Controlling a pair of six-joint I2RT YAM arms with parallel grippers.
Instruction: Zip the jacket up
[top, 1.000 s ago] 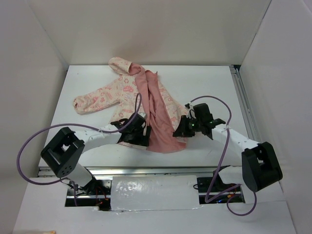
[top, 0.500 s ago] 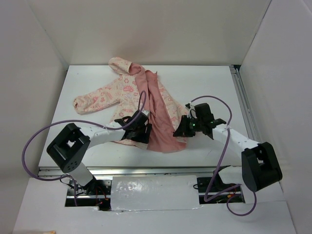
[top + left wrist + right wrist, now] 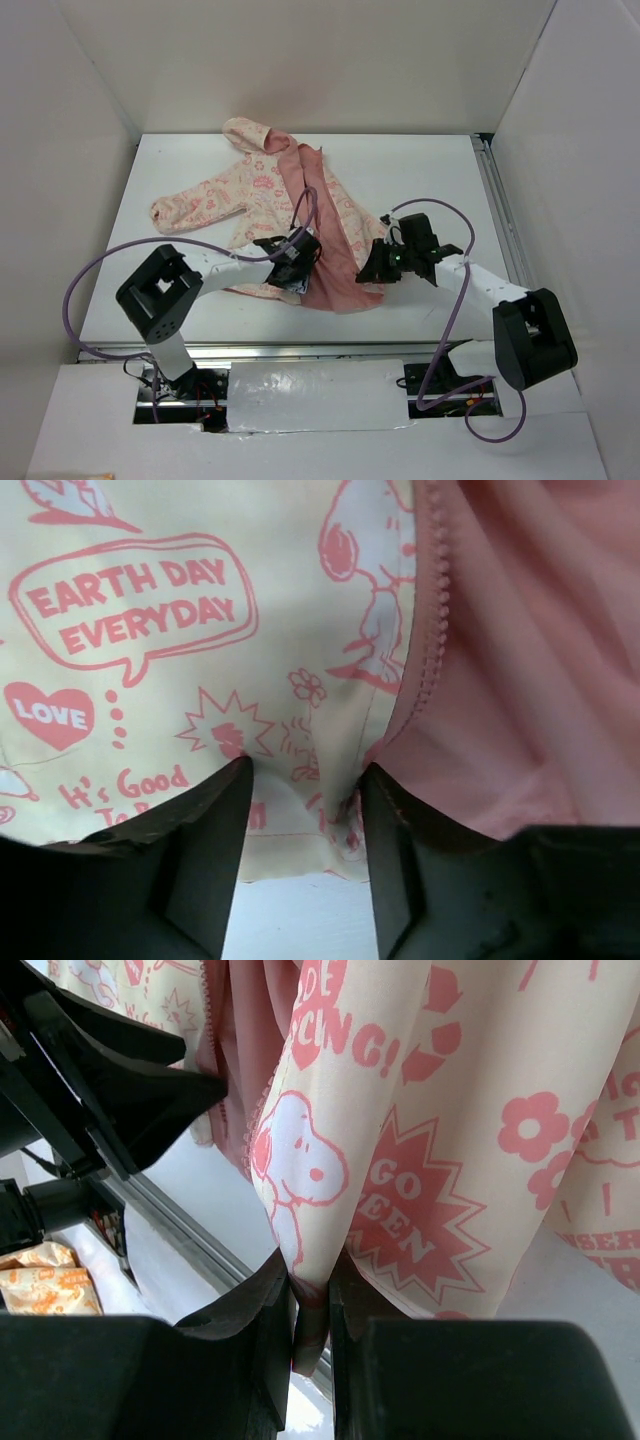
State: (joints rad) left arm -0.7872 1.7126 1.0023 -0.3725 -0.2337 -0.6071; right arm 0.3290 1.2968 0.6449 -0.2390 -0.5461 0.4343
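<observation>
The jacket (image 3: 262,190) lies open on the white table (image 3: 420,170), hood at the back, one sleeve stretched left, salmon lining (image 3: 325,250) showing down the middle. My left gripper (image 3: 296,274) is at the bottom hem of the left front panel. In the left wrist view it (image 3: 305,815) is open, its fingers (image 3: 215,840) straddling the printed hem beside the pink zipper teeth (image 3: 436,610). My right gripper (image 3: 374,268) is shut on the lower hem of the right front panel; in the right wrist view it (image 3: 312,1305) pinches a fold of printed fabric (image 3: 400,1190).
White walls enclose the table on three sides. A metal rail (image 3: 497,210) runs along the right edge. The front edge (image 3: 300,348) lies just below the jacket's hem. An orange packet (image 3: 40,1280) shows below the table edge in the right wrist view.
My left arm has shifted a little, keeping its gripper at the hem of the left front panel. The right gripper has stayed in place, holding the fabric.
</observation>
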